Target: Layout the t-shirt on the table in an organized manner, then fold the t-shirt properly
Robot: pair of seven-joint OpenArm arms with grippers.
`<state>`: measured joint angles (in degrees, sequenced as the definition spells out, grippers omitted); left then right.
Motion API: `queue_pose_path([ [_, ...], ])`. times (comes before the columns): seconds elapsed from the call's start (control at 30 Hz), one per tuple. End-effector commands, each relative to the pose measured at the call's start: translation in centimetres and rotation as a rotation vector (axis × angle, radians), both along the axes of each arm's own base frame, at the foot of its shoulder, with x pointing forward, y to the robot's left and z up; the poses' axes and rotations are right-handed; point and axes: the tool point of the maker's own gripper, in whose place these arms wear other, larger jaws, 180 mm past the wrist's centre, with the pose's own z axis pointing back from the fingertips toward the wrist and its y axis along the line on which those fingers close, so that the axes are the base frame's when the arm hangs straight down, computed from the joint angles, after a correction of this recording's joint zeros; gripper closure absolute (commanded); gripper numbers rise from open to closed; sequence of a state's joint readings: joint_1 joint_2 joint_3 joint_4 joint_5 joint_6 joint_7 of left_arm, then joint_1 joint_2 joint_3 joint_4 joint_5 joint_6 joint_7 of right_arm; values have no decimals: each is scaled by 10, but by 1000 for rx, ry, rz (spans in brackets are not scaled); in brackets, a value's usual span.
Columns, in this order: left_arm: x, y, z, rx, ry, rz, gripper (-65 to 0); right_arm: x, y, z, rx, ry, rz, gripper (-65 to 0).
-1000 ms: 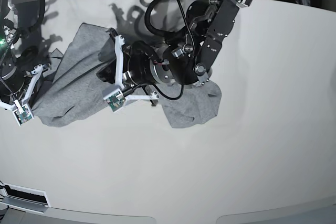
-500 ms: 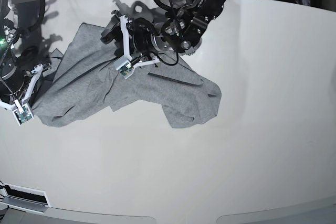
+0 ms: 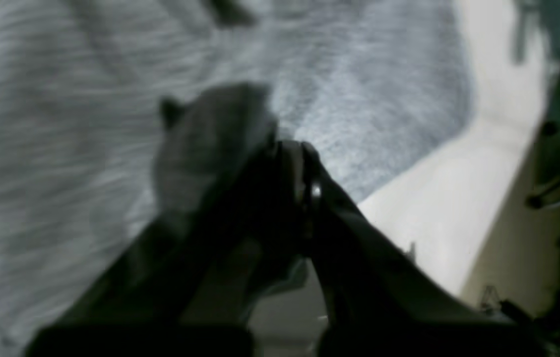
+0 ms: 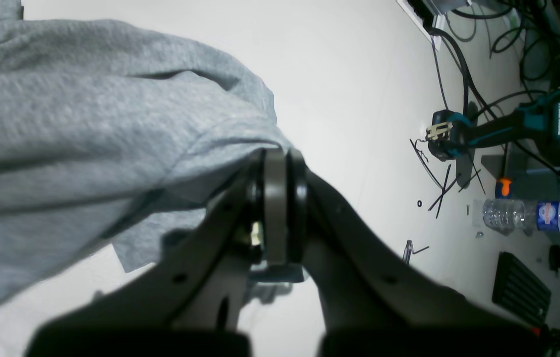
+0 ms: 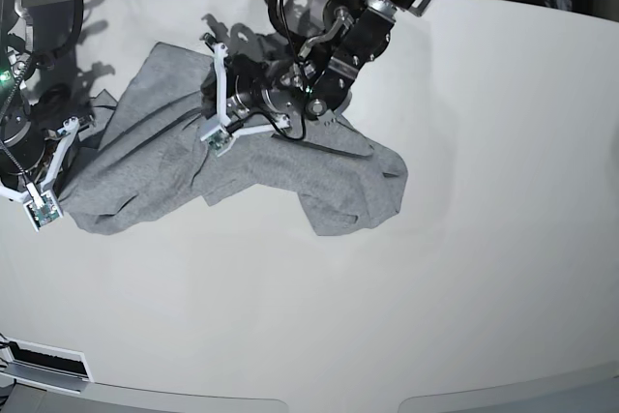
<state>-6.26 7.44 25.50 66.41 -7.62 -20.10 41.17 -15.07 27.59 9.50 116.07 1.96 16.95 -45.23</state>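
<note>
In your left wrist view, the left gripper (image 3: pixel 295 148) is closed, pinching a bunch of the t-shirt (image 3: pixel 86 148). In the right wrist view, your right gripper (image 4: pixel 280 163) is closed on its edge. In the base view, it lies crumpled on the desk (image 5: pixel 464 268).

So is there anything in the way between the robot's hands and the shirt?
No. Both grippers are already on the t-shirt. The left gripper is shut with a fold of grey cloth bunched at its tips. The right gripper is shut on the shirt's edge. Only bare table lies around it.
</note>
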Motion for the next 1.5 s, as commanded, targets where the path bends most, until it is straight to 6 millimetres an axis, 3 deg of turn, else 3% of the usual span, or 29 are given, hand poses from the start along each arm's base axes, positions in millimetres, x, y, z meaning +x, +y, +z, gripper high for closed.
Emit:
queue_pose_path([
  [0.0,13,-8,17,-34,-44,4,0,7,-3,15,-19,-47,8,0],
  [0.17,21,-12,45,-67,-97,-27,0,7,-3,15,-19,-47,8,0],
  [0.27,23,-19,80,-114,-156,-77,0,7,-3,14,-20,-47,8,0],
  [0.47,37,-22,180,-265,-407,-110,0,7,-3,14,-20,-46,8,0],
  [0.6,35,-14,198,-276,-484,-148,0,7,-6,16,-33,-47,8,0],
  [0.73,25,-5,185,-280,-416,-162,0,8,-10,19,-46,-51,7,0],
  [0.87,-3,-5,163,-325,-282,-157,0,8,-10,19,-45,-48,7,0],
  [0.9,-10,-6,158,-335,-247,-153,-40,8,-10,18,-45,-48,6,0],
  [1.0,-24,-9,140,-366,-180,-119,-331,7,-10,18,-45,-47,6,0],
  [1.03,-26,-10,135,-387,-170,-97,-374,7,-10,18,-45,-44,4,0],
  [1.3,-38,-8,51,-339,-33,-4,-376,7,-10,18,-45,-45,4,0],
  [1.47,-39,-15,21,-282,40,-13,-345,7,-11,19,-42,-52,-8,0],
])
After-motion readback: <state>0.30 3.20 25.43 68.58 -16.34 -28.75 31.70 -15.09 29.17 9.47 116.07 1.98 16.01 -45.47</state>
